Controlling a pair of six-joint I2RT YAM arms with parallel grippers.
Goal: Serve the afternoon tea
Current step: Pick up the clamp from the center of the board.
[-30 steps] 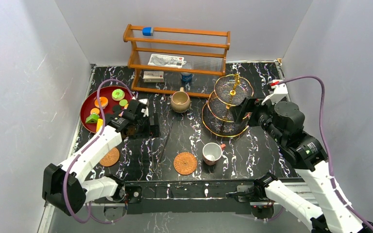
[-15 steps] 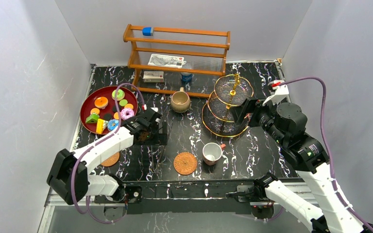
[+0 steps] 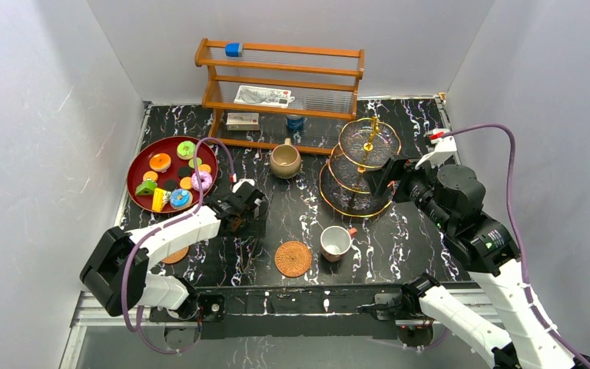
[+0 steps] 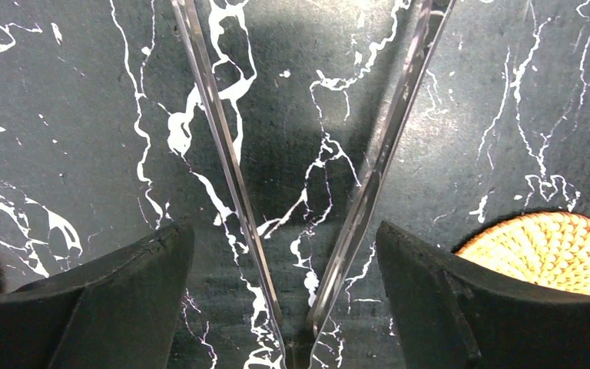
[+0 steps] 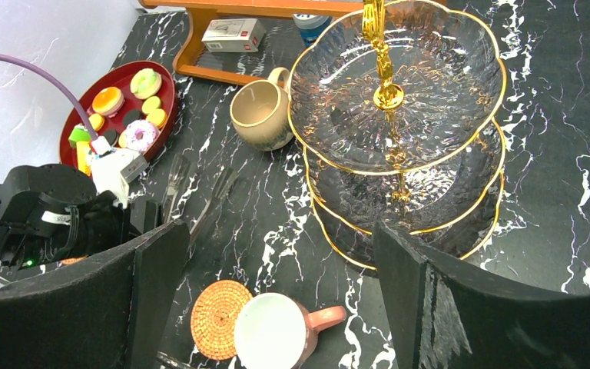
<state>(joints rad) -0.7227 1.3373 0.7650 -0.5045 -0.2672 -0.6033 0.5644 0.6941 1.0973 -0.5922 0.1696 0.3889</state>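
My left gripper (image 3: 250,218) is open and low over metal tongs (image 4: 227,157) that lie flat on the black marble table. The tongs' two arms run between my fingers (image 4: 92,307), and nothing is gripped. A red tray (image 3: 133,171) at the left holds several toy pastries (image 3: 178,197). My right gripper (image 3: 388,175) is open and empty in the air beside the gold-rimmed tiered glass stand (image 3: 361,165), whose tiers are bare. The tan mug (image 3: 284,161) stands behind the tongs. The white red-handled cup (image 3: 336,243) stands beside one woven coaster (image 3: 293,258). The other coaster (image 3: 174,253) is partly under my left arm.
The wooden rack (image 3: 280,92) with boxes and a can stands along the back wall. White walls close in the left, back and right sides. The tongs also show in the right wrist view (image 5: 217,192), between my left gripper and the mug (image 5: 260,114).
My left arm has moved down and now sits over the tongs. The right gripper has barely moved.
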